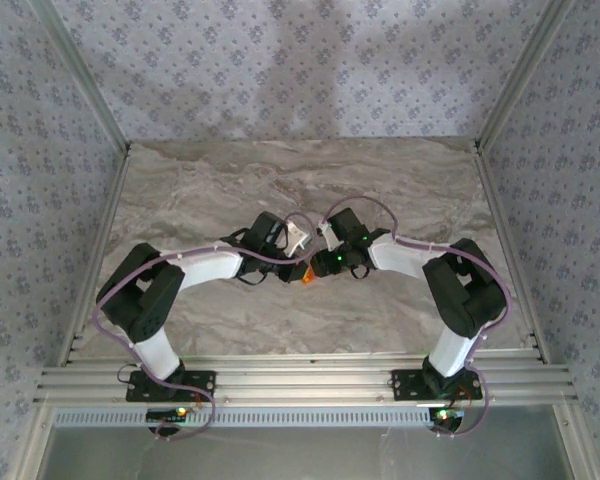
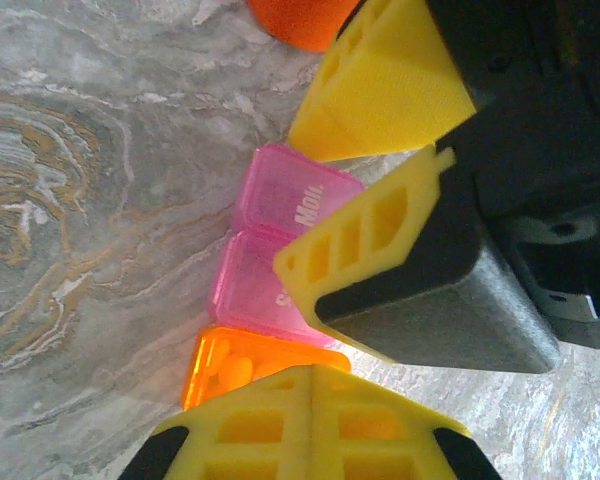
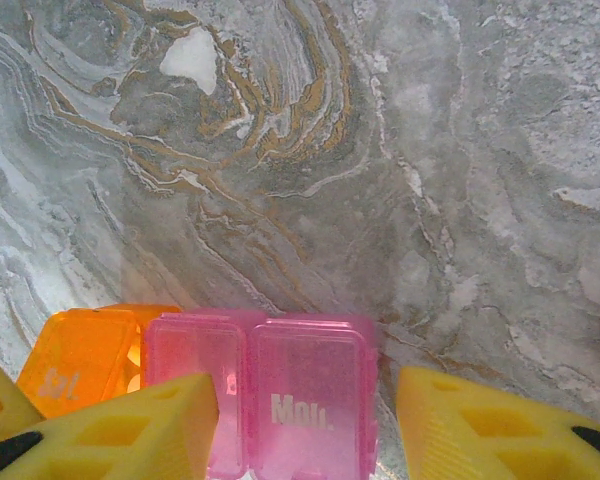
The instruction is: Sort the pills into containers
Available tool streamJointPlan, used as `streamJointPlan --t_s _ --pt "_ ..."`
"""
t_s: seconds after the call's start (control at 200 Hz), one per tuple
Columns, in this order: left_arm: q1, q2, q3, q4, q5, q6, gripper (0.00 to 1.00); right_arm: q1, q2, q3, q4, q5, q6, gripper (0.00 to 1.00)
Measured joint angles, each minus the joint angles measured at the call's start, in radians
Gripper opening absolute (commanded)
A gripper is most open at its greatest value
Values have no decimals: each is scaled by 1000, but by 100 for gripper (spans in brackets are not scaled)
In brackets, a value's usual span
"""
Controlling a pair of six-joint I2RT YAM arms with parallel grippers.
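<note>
The containers lie on the marble, joined side by side. The pink one has a lid marked "Mon." and its two halves lie flat. The orange one holds several pills. My right gripper is open and straddles the pink container. Its left finger overlaps the pink, and a gap remains at its right finger. My left gripper is shut with nothing between its fingers, its tips at the orange container's near edge. From above, both grippers meet at mid-table, left and right.
An opaque orange bottle stands just past the right gripper's fingers. The marble table is bounded by patterned walls left, right and behind. The two arms crowd the middle.
</note>
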Motion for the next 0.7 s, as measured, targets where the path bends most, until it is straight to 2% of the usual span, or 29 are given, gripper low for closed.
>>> streamJointPlan --t_s 0.7 --pt "-15 23 -37 36 -6 -22 0 0 4 0 4 -11 0 50"
